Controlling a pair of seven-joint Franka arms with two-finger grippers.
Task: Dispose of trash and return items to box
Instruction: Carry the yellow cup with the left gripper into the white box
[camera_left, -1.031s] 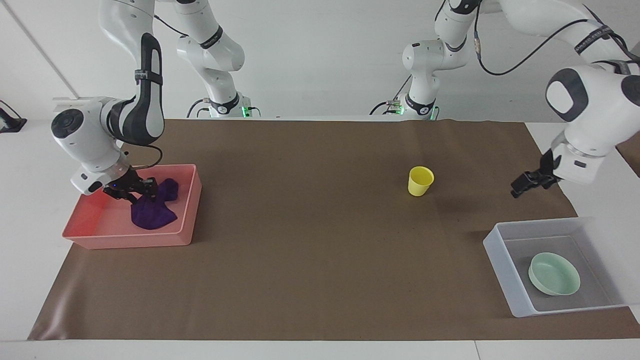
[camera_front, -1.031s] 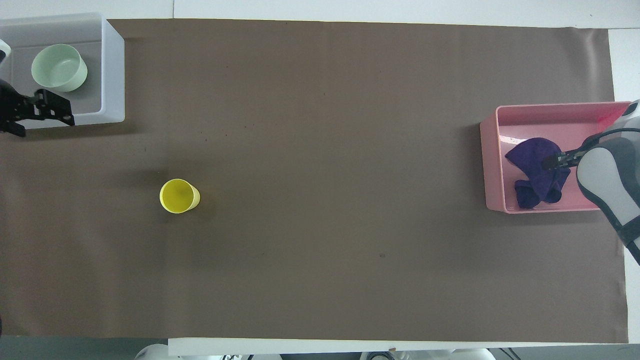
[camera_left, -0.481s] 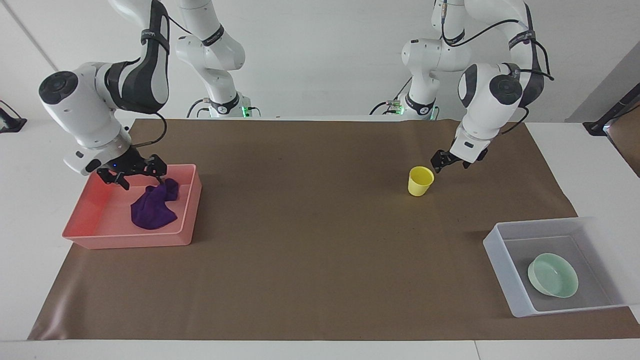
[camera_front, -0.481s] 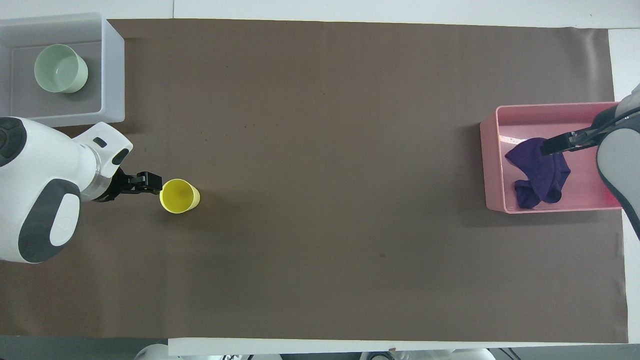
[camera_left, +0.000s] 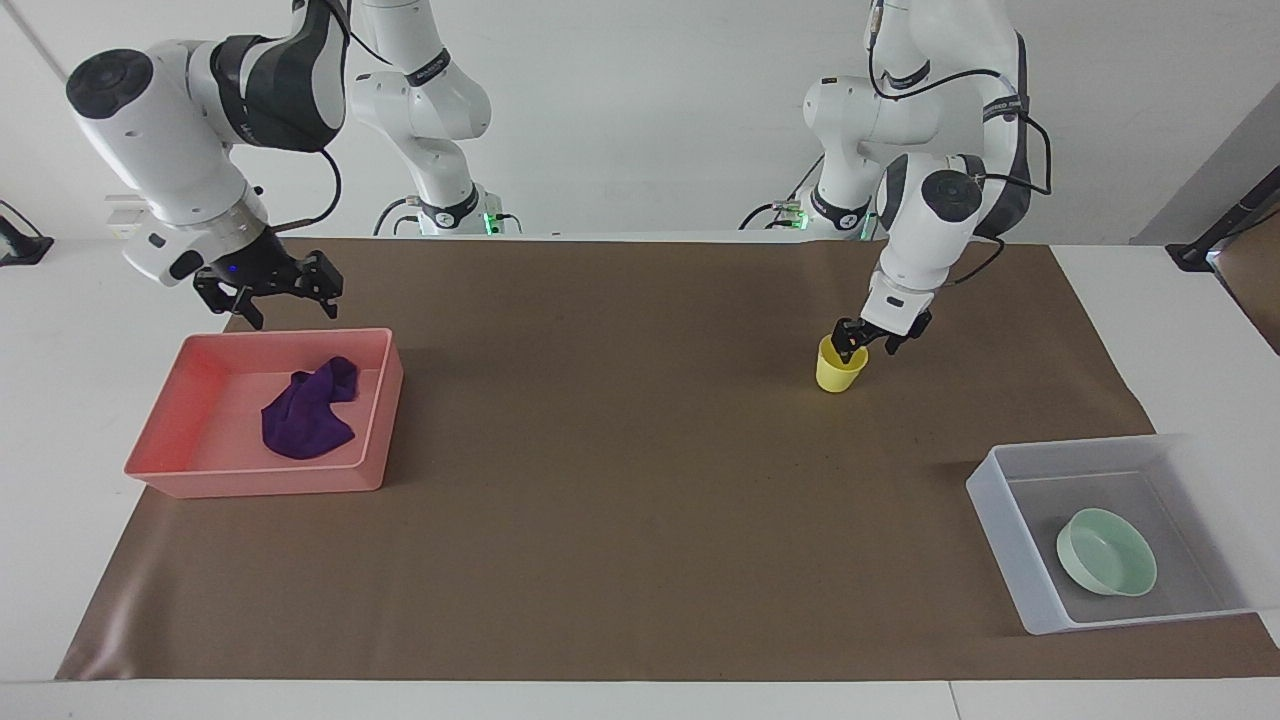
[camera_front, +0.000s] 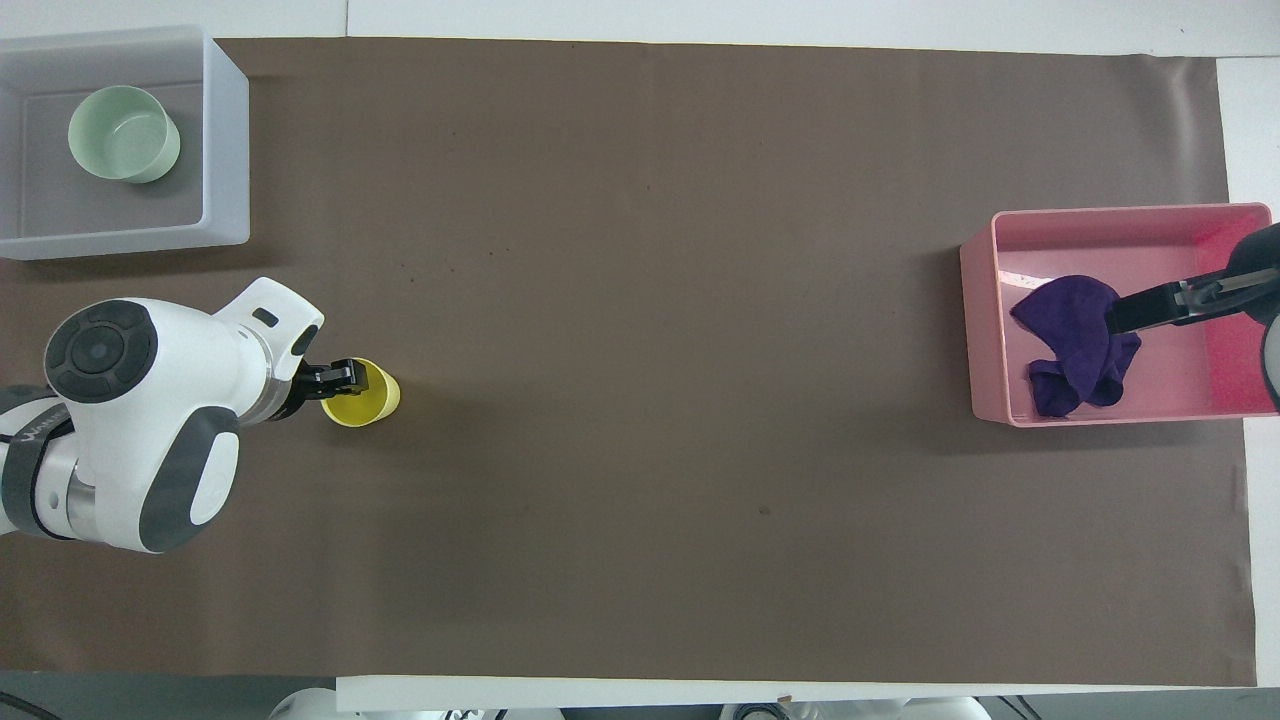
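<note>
Cup (camera_left: 839, 368), likely light, stiff and tippy, suits a rim pinch; left gripper (camera_left: 864, 340) straddles its rim nearer the robots than the box (camera_left: 1010, 535), grip undecidable.

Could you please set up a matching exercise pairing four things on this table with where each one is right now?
Things:
1. purple rag
2. mint-green bowl
3. yellow cup
4. right gripper

Places:
A. in the translucent white bin
B. up in the air over the tray
C. in the pink tray
D. upright on the brown mat, the left gripper at its rim

Pairs: 1-C, 2-A, 3-D, 4-B
</note>
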